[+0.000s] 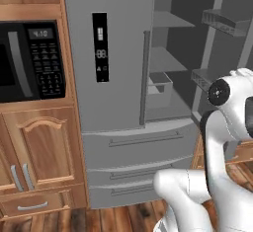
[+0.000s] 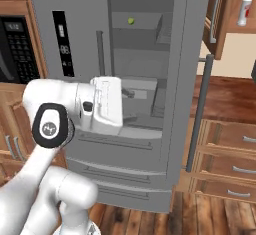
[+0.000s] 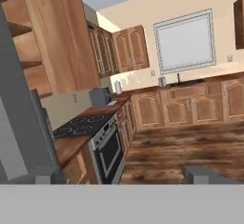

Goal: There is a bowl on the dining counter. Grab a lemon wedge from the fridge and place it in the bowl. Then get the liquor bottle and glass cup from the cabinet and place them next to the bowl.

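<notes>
Tall grey steel fridge (image 2: 145, 79) w/ its right door swung open; left door shut, carrying a black display panel (image 1: 100, 47) and a vertical bar handle. Three drawers w/ bar pulls sit below the doors.

Lemon wedge (image 2: 131, 21): tiny yellow-green speck, resting on an upper shelf inside the fridge, toward the shelf's middle. Too small to make out its shape.

Liquor bottle (image 2: 245, 9): slim, white, red cap and red label, standing upright in the wood cabinet (image 2: 235, 14) up and to the right of the fridge, beyond the open door.

Black microwave (image 1: 29, 60) is built into wood cabinetry just left of the fridge.

Arm: white, dark joints, rising in front of the fridge's drawers; elbow bent, forearm reaching level toward the open compartment. In the right base view the hand (image 2: 107, 104) sits at about the lower shelf's height, well below the wedge.

Gripper (image 3: 121, 173): the two dark fingertips stand spread wide apart w/ nothing between them. The hand view looks past the fridge's side toward a stove (image 3: 95, 132), wood counters and a window (image 3: 186, 39).
</notes>
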